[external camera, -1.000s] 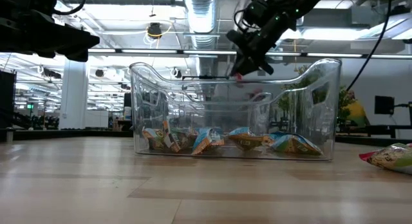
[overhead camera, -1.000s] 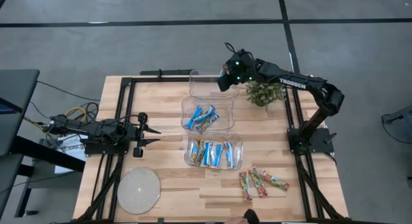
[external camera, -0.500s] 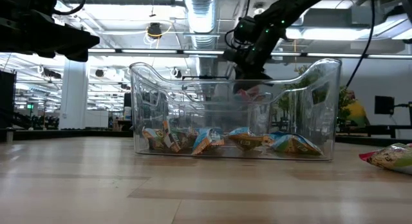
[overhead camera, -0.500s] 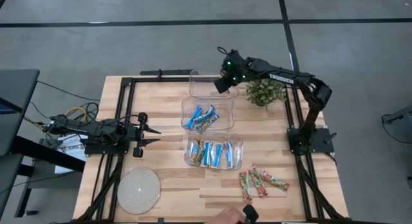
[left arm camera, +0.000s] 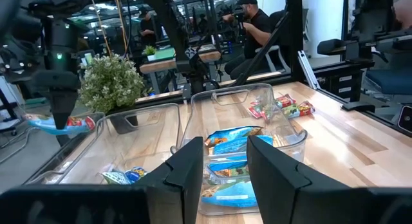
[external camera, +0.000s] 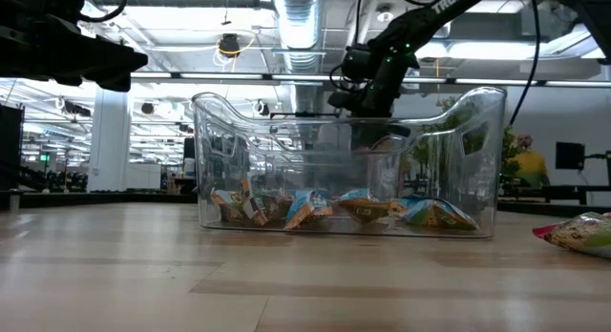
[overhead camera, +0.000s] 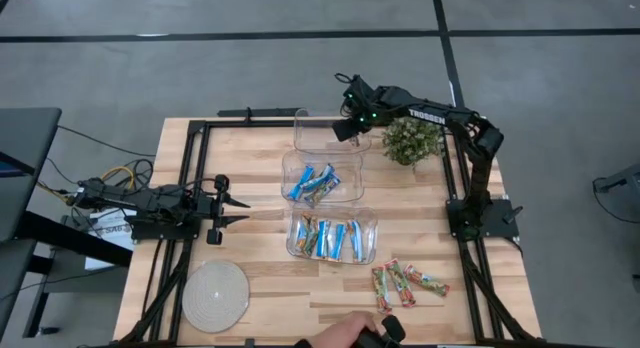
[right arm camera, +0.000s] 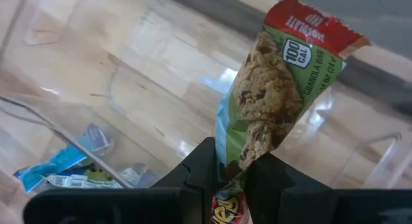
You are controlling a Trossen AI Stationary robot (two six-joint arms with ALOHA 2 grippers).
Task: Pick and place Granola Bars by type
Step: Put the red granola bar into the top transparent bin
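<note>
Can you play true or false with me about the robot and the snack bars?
1. The right gripper is holding a bar. True.
2. That bar hangs over the far bin. True.
3. The left gripper is holding a bar too. False: it holds nothing and waits at the table's left side.
4. All the bars are already in bins. False: three red-green bars lie on the bare table.
5. The middle bin has blue bars in it. True.
6. The plant stands inside a bin. False: it stands on the table beside the far bin.
</note>
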